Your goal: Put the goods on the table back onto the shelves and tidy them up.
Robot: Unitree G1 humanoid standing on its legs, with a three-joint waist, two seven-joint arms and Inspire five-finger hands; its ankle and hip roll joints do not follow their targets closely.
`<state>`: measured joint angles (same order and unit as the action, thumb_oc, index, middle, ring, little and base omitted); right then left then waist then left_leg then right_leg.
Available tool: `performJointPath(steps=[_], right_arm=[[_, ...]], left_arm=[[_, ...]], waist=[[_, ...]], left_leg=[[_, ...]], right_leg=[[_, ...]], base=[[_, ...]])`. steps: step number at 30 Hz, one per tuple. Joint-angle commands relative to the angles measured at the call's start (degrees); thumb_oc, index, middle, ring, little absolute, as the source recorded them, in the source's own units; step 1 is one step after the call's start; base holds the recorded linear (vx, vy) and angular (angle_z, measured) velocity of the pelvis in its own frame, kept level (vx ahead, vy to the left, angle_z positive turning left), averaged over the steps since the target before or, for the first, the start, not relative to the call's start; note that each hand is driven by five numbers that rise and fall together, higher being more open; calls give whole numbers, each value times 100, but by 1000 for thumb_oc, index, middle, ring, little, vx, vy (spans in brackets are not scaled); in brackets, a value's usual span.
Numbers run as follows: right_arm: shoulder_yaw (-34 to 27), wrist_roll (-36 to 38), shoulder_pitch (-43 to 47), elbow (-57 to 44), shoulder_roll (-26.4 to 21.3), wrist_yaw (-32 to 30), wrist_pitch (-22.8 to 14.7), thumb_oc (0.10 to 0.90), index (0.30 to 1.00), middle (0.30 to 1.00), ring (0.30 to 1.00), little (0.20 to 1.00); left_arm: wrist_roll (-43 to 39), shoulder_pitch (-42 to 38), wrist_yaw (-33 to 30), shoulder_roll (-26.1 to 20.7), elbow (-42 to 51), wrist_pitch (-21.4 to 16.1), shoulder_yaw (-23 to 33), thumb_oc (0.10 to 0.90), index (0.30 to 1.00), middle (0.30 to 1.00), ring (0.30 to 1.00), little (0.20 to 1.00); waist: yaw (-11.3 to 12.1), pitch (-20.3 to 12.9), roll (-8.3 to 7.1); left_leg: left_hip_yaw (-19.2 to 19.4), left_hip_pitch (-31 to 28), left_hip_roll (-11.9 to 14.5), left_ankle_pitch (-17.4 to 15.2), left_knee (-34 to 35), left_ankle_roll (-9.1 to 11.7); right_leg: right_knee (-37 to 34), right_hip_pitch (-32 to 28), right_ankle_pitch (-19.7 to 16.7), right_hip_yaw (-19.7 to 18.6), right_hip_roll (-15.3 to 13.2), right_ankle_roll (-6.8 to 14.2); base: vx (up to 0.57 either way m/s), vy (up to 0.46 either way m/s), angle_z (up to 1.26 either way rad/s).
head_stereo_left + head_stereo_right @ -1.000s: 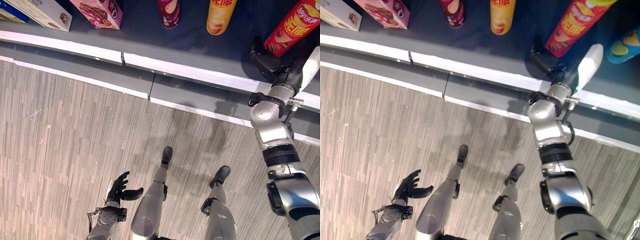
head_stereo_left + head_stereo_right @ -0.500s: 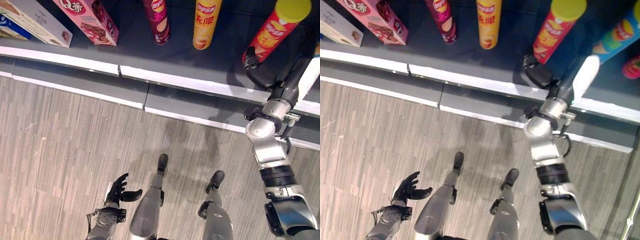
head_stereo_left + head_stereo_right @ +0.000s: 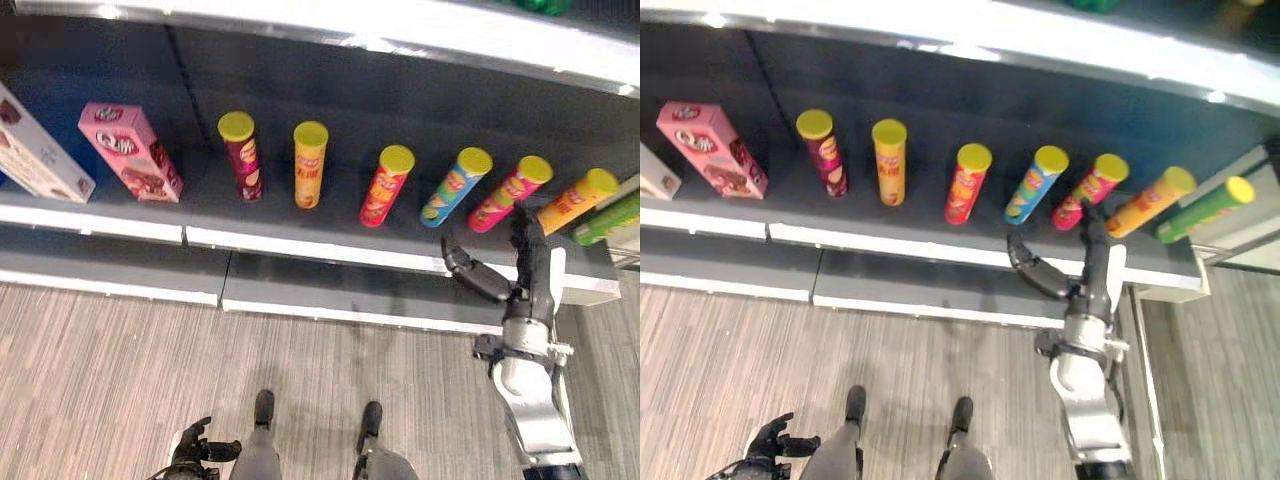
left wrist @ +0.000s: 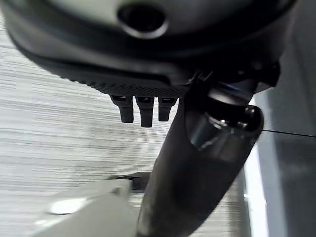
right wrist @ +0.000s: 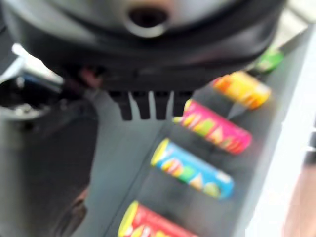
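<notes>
Red chip can (image 3: 385, 186) now upright on shelf (image 3: 330, 255) among its row; my right hand (image 3: 510, 268), fingers spread and empty, has drawn back; left hand (image 3: 195, 449) hangs relaxed; placement looks complete

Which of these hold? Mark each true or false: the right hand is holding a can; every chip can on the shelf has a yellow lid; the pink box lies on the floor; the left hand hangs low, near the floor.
1. The right hand is holding a can. False: its fingers are straight and hold nothing, in front of the shelf.
2. Every chip can has a yellow lid. True: from the maroon can along to the green can.
3. The pink box lies on the floor. False: it stands on the shelf, left of the cans.
4. The left hand hangs low, near the floor. True.
</notes>
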<state>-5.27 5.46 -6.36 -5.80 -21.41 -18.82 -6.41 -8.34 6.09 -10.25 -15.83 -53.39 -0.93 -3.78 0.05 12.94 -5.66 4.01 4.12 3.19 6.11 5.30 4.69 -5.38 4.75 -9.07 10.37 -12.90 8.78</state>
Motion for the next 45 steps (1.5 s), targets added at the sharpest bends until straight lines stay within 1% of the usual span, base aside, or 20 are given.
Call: performJointPath(steps=[1,6,11,15,16,19,22,24,26,27,30,31,34,37,39,40,42,43,44,45], right_arm=[[-625,519,590,-538,-497,112,-735,800,900,900,900,900],[-1077,257,764,-549,-529,-254,-731,800,900,900,900,900],[-1221,-79,1056,-608,-849,-562,-642,800,900,900,900,900],[-1317,-264,1051,-573,-1073,-614,-531,800,900,900,900,900],[-1639,-226,986,-673,-1360,-641,-557,800,900,900,900,900],[-1762,-149,1007,-717,-1608,-664,-632,800,900,900,900,900],[-1794,-63,1062,-789,-1903,-662,-688,800,900,900,900,900],[-1711,-50,1125,-753,-1959,-644,-681,800,900,900,900,900],[-1510,-50,1267,-704,-2095,-532,-659,800,900,900,900,900],[-1456,-23,1393,-708,-2103,-473,-707,800,900,900,900,900],[-1323,-57,1587,-658,-2071,-472,-735,800,900,900,900,900],[-1274,-41,1646,-613,-2088,-480,-747,800,900,900,900,900],[-1159,-140,1755,-622,-2156,-435,-705,800,900,900,900,900],[-1062,-297,1943,-604,-2177,-380,-668,800,900,900,900,900],[-1103,-555,2021,-565,-2125,-386,-583,800,900,900,900,900],[-1120,-639,2096,-607,-2088,-412,-550,800,900,900,900,900],[-1142,-606,2164,-556,-2005,-481,-587,800,900,900,900,900],[-1211,-595,2115,-545,-1959,-463,-574,800,900,900,900,900],[-1385,-533,2052,-383,-2062,-568,-529,800,900,900,900,900],[-1539,-608,1916,-193,-2089,-783,-476,800,900,900,900,900]], left_arm=[[177,-50,145,-198,132,-215,24,800,900,900,900,900],[200,-211,145,-356,345,-290,-22,800,900,900,900,900],[69,-190,188,-450,602,-251,63,800,900,900,900,900],[134,-108,231,-492,607,-246,119,800,900,900,900,900],[82,-8,324,-448,605,-255,188,800,900,900,900,900],[11,8,423,-395,707,-264,152,800,900,900,900,900],[-64,-9,455,-317,766,-269,120,800,900,900,900,900],[-86,-7,454,-296,774,-287,116,800,900,900,900,900],[-157,32,469,-242,840,-331,114,800,900,900,900,900],[-167,69,493,-167,838,-363,68,800,900,900,900,900],[-59,82,575,-106,809,-375,-121,800,900,900,900,900],[-43,70,587,-107,757,-373,-167,800,900,900,900,900],[116,74,636,-3,612,-323,-219,800,900,900,900,900],[150,125,606,21,348,-309,-165,800,900,900,900,900],[107,161,584,-28,306,-263,-67,800,900,900,900,900],[72,127,549,-82,339,-257,-69,800,900,900,900,900],[54,81,511,-148,360,-246,-107,800,900,900,900,900],[40,74,505,-186,456,-265,-70,800,900,900,900,900],[58,-48,478,-211,448,-309,-116,800,900,900,900,900],[130,-95,425,-243,362,-275,-101,800,900,900,900,900]], waist=[[-223,-91,224],[-363,133,289],[-101,78,324],[55,-121,210],[-29,-288,159],[-118,-299,285],[-207,-309,459],[-170,-271,461],[-11,-191,346],[116,-171,265],[420,-171,410],[476,-162,468],[609,-186,650],[556,-411,477],[630,-436,408],[541,-296,455],[493,-178,513],[529,-181,551],[410,-183,428],[294,-208,333]], left_leg=[[198,-311,144,-762,-30,-114],[684,-500,270,-842,-30,-155],[1375,-580,674,-781,-61,46],[1744,-593,894,-710,-99,230],[1965,-642,1469,-458,-427,551],[1996,-651,1859,-287,-712,693],[1881,-522,2338,446,-1581,794],[1622,-405,2255,335,-1858,682],[779,9,1428,-314,-2037,220],[281,142,760,-885,-1854,35],[-281,805,-222,-318,-1014,-77],[-290,932,-338,-126,-789,-47],[35,997,-491,402,-161,-53],[226,553,-438,228,-146,-231],[449,132,-379,-119,-129,-483],[464,-104,-335,-202,-121,-598],[388,-234,-305,-262,-106,-656],[225,-354,-176,-418,-81,-539],[-116,-469,-175,-625,-55,-345],[-278,-548,-145,-688,-30,-259]], right_leg=[[357,141,50,-90,-294,592],[795,557,-79,-317,-274,622],[711,241,-235,1504,-994,622],[534,-7,-118,1978,-1014,622],[332,-190,191,1812,-530,548],[317,-272,499,1721,-126,350],[177,-512,890,1536,478,-53],[168,-534,973,1434,552,-145],[172,-486,990,1141,586,-261],[131,-569,986,818,660,-252],[50,-783,1018,405,1021,-269],[42,-835,1042,346,1119,-271],[38,-1227,1338,-45,1439,-348],[164,-1447,1580,-268,1229,-323],[1693,-975,1550,-216,974,-17],[2812,-435,1184,-174,835,255],[3703,46,1071,-159,619,314],[3324,306,1188,13,43,94],[1411,273,921,-219,-105,182],[660,353,502,-694,-16,346]], base=[[-75,155,-56],[-91,53,-87],[-75,-139,-98],[48,-305,-98],[164,-672,-63],[107,-468,-42],[87,-402,-63],[10,-213,-76],[47,-173,-113],[277,-224,-122],[263,-130,-97],[230,-88,-132],[432,5,-102],[441,140,-76],[374,153,-55],[178,83,-53],[147,-39,37],[417,-454,122],[517,-629,118],[399,-646,83]])
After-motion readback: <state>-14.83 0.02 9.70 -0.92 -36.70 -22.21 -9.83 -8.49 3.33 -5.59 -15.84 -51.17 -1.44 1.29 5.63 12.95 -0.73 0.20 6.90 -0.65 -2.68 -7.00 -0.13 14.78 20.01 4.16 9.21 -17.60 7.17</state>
